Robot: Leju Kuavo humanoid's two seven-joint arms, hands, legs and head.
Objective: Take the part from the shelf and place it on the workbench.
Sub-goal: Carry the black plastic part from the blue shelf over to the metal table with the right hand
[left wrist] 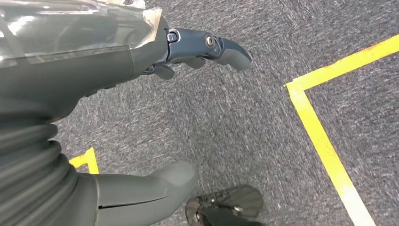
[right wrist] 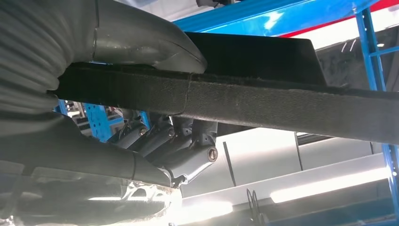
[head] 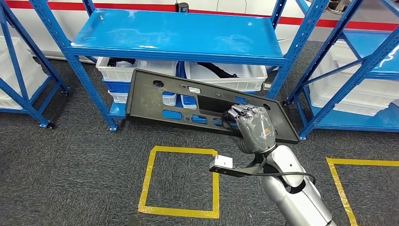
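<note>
Right now your right hand [head: 251,127] is gripping the long black panel [head: 197,101] near its right end, carrying it in the air in front of the blue shelf [head: 174,35] and above the grey carpet [head: 70,169]. So the part is already off the shelf, and the counter is not showing yet. In the right wrist view the thumb [right wrist: 141,40] is pressing on one face of the panel while the fingers [right wrist: 160,141] are curling under the other, with the edge running between them.

Because you are holding it well off its middle, the long free end is likely pulling down and twisting in the grasp. Judging by that, you are better off keeping the squeeze firm and turning slowly, keeping the far end away from the shelf posts [head: 301,42] as you are swinging round.

Your right forearm is reaching forward and up from below, wrist bent so the back of the hand is facing the head camera. Your left hand [left wrist: 94,94] is hanging over the carpet beside the yellow tape [left wrist: 324,146], fingers apart and holding nothing.
</note>
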